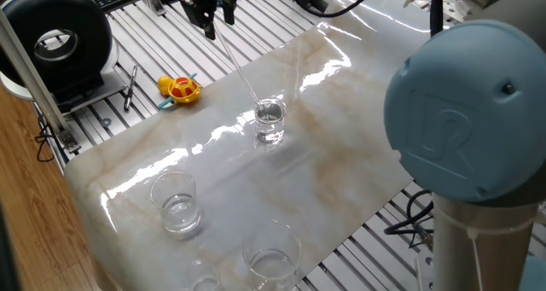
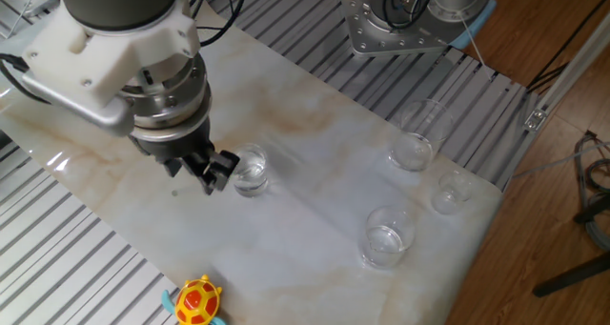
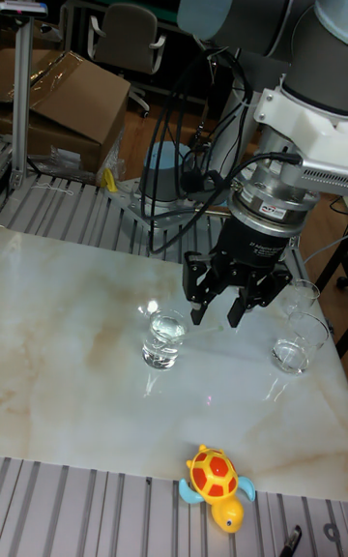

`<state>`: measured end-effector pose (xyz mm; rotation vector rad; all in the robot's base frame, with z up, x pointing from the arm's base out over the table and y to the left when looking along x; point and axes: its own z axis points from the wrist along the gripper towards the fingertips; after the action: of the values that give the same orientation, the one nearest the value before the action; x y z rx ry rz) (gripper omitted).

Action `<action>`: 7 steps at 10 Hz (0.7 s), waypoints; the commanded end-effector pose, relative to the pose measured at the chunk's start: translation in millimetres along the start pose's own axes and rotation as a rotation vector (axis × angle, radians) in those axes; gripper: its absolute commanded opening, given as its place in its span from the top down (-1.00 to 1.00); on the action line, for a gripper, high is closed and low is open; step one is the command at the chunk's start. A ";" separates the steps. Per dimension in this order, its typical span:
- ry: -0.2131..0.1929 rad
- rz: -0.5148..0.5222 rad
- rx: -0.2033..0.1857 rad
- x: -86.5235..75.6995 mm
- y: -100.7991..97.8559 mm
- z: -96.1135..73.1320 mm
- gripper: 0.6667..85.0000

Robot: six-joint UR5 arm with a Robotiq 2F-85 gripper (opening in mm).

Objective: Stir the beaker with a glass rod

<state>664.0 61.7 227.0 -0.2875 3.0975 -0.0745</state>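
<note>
While the gripper (image 1: 210, 9) hangs at the top of one fixed view, left of centre, its fingers are pinched on the upper end of the glass rod (image 1: 242, 72) — a thin clear line slanting down and to the right into the beaker (image 1: 270, 122), which stands near the middle of the marble tabletop (image 1: 341, 163). In the other fixed view the gripper (image 2: 212, 170) sits just left of the beaker (image 2: 251, 171), left of centre; the rod cannot be made out there. In the tall fixed view the beaker (image 3: 164, 337) stands left of centre, the gripper (image 3: 232, 298) just to its right. A toy turtle (image 1: 180, 88) lies at the table's edge, and wider glasses (image 2: 386, 235) stand well apart from the beaker.
</note>
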 end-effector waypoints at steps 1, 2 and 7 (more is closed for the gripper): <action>-0.001 0.019 -0.028 -14.0 3.6 -3.8 -0.17; 0.006 0.019 -0.032 -21.1 3.0 -4.7 -0.17; 0.031 0.014 -0.032 -25.5 2.7 5.6 -0.16</action>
<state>687.7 65.6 225.5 -0.2696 3.1193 -0.0489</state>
